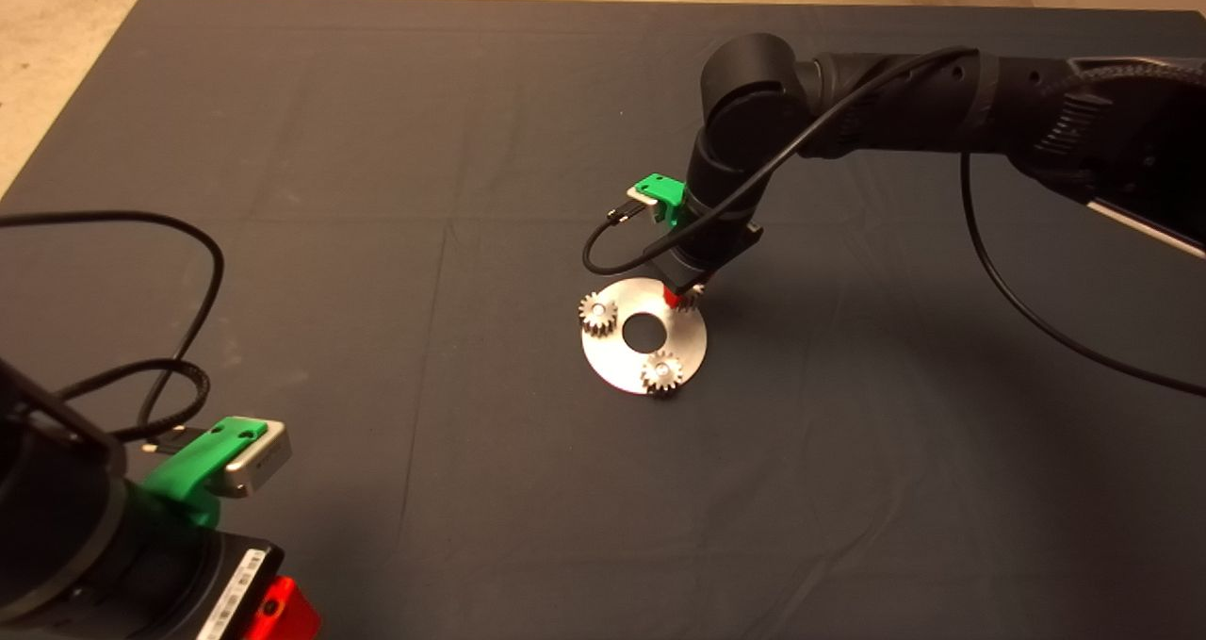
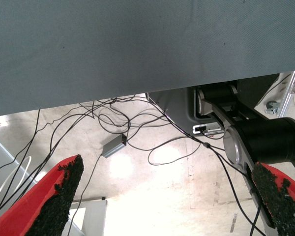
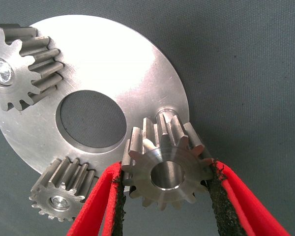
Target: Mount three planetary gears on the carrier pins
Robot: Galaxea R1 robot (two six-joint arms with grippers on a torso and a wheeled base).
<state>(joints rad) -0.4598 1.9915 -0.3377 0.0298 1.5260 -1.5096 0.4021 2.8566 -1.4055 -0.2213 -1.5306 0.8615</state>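
Our right gripper [image 3: 165, 196] pinches the third gear [image 3: 164, 169] at mid-frame, just above the last pin [image 3: 165, 111] on the disc [image 1: 612, 362]. If the bore sits off-centre, we jam. Left gripper [image 2: 169, 196], lower left, spread wide.

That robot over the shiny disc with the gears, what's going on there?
The right claw holds the third gear just above the last free pin on the metal disc, not yet seated. Two gears already sit on their pins. The left claw waits open at the mat's near left edge.
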